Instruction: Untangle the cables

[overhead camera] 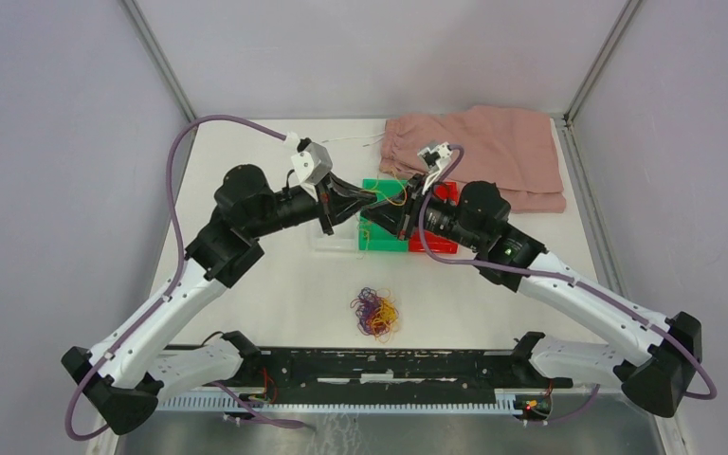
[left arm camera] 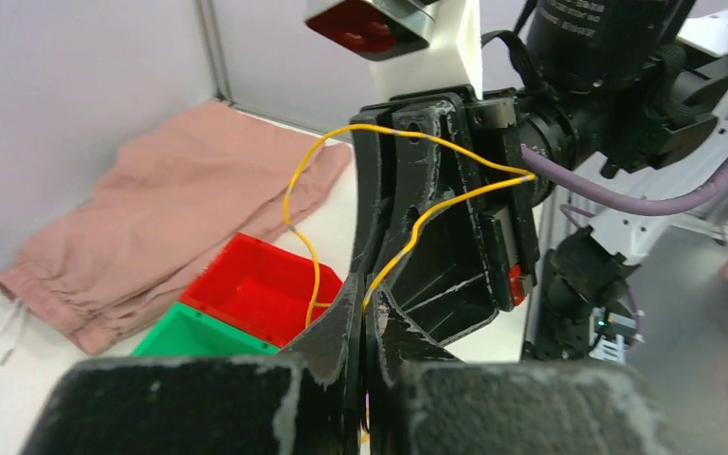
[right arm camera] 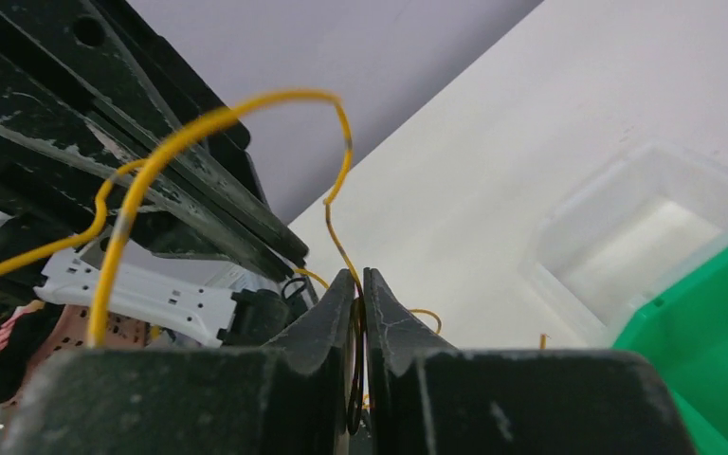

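In the top view, the left arm [overhead camera: 246,213] and the right arm [overhead camera: 482,220] meet nose to nose over a green bin [overhead camera: 376,241] and a red bin [overhead camera: 445,192], hiding much of both. A clear tub [overhead camera: 339,242] sits just left of the green one. A rumpled pink cloth [overhead camera: 507,152] lies at the back of the white desk [overhead camera: 275,284]. The clump of cables [overhead camera: 375,315], thin curly strands in yellow, red and purple, rests near the arm bases, well apart from the bins.

In the left wrist view, the left pincer [left arm camera: 364,318] is pressed together on a thin yellow cable [left arm camera: 289,194]. The cable loops up and across the other arm's scuffed black fingers [left arm camera: 436,227], which block the middle of the scene.

In the right wrist view, the right pincer [right arm camera: 361,284] is also pressed together, pinching the same yellow cable at its tips. The strand arcs up in front of the left arm's scratched dark frame. The translucent tub and the glossy green bin lie to the right.
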`<action>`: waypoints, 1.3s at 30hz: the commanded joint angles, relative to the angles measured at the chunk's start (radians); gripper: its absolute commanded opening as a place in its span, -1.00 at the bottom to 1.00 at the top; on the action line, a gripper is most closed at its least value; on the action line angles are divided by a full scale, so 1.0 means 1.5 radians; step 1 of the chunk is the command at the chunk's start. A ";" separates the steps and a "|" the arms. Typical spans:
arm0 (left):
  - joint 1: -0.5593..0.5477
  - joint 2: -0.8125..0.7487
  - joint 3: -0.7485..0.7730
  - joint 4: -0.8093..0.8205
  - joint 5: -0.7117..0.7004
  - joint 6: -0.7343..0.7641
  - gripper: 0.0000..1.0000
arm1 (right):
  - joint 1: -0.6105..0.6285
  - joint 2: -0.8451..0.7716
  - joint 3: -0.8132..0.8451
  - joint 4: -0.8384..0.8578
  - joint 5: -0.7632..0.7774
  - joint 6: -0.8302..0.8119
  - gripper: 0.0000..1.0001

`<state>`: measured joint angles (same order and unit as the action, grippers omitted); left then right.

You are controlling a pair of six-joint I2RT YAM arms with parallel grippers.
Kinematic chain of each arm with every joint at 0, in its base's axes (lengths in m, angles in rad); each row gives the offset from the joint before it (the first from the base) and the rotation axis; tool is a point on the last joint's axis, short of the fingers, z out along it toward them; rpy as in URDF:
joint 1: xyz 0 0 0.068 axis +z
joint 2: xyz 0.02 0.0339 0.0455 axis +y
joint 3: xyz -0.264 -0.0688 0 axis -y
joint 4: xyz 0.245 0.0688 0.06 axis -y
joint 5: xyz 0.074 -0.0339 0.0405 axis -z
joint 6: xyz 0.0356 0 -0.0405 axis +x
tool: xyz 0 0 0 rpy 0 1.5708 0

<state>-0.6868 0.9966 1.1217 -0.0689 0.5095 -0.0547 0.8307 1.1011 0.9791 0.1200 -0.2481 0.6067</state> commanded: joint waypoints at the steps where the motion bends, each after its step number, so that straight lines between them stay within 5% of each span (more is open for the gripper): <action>1: 0.001 0.000 0.014 0.009 0.050 -0.067 -0.94 | -0.001 0.010 -0.007 0.105 -0.066 0.034 -0.71; 12: 0.001 0.032 0.031 0.038 0.030 -0.163 -0.94 | -0.001 0.007 -0.034 0.166 -0.129 0.039 -0.07; 21: 0.001 0.052 0.053 0.045 0.036 -0.208 -0.94 | -0.001 0.025 -0.040 0.202 -0.150 0.053 -0.07; 25: 0.001 0.054 0.056 0.044 0.037 -0.218 -0.94 | 0.000 0.034 -0.037 0.208 -0.143 0.058 -0.28; 29: 0.001 0.053 0.057 0.033 0.028 -0.205 -0.92 | -0.002 0.024 -0.019 0.134 -0.087 0.021 -0.96; 30: 0.001 0.051 0.060 0.024 0.014 -0.188 -0.74 | -0.005 0.012 -0.009 0.083 -0.044 -0.001 -0.98; 33: 0.001 0.042 0.074 -0.027 -0.081 -0.119 0.36 | -0.021 -0.009 0.043 -0.117 0.093 -0.088 -0.99; 34: 0.001 0.039 0.078 -0.049 -0.123 -0.093 0.57 | -0.028 -0.009 0.064 -0.184 0.156 -0.117 -0.99; 37: 0.003 0.029 0.078 -0.112 -0.205 -0.018 0.95 | -0.055 0.006 0.098 -0.306 0.296 -0.180 -0.99; 39: 0.004 0.025 0.071 -0.156 -0.256 0.017 0.99 | -0.069 0.029 0.113 -0.355 0.379 -0.212 -0.99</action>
<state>-0.6849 1.0676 1.1980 -0.1761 0.3275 -0.2039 0.7681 1.1210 1.0676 -0.1417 -0.0269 0.4519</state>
